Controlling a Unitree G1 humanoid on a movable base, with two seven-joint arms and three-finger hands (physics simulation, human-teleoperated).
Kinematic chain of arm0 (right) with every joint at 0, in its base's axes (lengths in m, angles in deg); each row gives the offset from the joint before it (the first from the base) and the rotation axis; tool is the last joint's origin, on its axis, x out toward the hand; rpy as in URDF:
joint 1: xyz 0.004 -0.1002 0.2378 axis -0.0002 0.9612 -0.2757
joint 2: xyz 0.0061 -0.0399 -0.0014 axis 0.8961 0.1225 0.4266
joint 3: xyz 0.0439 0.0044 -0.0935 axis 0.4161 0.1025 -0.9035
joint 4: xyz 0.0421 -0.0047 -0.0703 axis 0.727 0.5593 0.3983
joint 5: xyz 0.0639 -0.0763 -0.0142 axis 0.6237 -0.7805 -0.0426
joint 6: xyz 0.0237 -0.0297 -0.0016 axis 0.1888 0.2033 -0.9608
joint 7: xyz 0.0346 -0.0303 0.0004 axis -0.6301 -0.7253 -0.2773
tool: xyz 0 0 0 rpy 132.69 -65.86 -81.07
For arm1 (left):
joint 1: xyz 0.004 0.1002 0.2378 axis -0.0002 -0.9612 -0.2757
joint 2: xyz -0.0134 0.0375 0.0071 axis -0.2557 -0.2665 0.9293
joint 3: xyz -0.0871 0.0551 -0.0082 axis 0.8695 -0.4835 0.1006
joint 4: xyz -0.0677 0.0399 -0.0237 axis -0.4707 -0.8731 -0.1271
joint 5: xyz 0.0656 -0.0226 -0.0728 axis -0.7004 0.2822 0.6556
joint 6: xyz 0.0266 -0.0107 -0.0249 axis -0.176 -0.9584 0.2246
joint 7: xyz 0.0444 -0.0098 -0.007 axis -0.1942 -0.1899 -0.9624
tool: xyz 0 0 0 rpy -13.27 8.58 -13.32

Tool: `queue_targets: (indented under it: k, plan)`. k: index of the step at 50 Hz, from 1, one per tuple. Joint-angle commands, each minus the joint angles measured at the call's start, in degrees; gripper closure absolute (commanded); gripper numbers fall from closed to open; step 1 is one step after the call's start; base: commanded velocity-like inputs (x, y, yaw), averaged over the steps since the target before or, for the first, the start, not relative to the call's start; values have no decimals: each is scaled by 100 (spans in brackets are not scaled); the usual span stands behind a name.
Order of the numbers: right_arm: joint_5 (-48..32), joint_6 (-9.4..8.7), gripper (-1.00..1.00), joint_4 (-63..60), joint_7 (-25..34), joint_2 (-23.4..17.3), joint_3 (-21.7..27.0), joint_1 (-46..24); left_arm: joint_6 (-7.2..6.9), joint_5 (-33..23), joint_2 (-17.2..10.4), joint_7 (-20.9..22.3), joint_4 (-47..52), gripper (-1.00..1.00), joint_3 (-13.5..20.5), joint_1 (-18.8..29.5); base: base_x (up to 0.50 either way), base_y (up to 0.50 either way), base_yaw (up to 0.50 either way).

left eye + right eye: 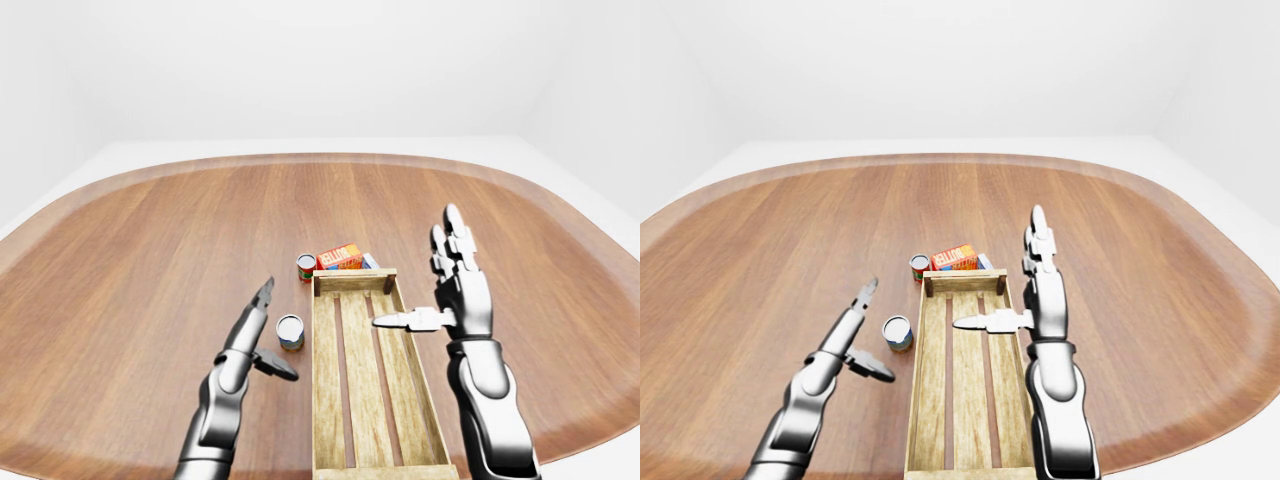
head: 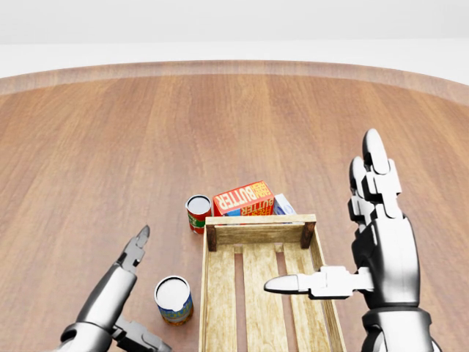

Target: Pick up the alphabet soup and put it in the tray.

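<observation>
A can with a blue, orange and green label, which I take for the alphabet soup, stands upright on the wooden table just left of the slatted wooden tray. My left hand is open beside the can's left side, fingers stretched, thumb low, not touching it. Spread wide open, my right hand hovers over the tray's right part with its thumb pointing left, holding nothing. No object lies inside the tray.
A red can with a green band stands at the tray's upper left corner. A red butter box and a small blue and white box lie just above the tray's top end. The round table's edge curves far off.
</observation>
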Motion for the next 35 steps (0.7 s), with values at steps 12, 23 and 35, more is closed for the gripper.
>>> queue_targets:
  k: [12,23,35]
  plan:
    - [3,0,-100,-46,11,-3,-7,-5,0,31,-74,-261,-500,-100,142,541,0,0,0]
    - [48,0,-100,-57,25,-5,40,-12,0,310,-53,-627,-1307,-100,120,943,0,0,0]
    - [47,0,-100,-6,13,-5,41,-19,0,399,-160,-873,-2337,-100,112,1261,0,0,0]
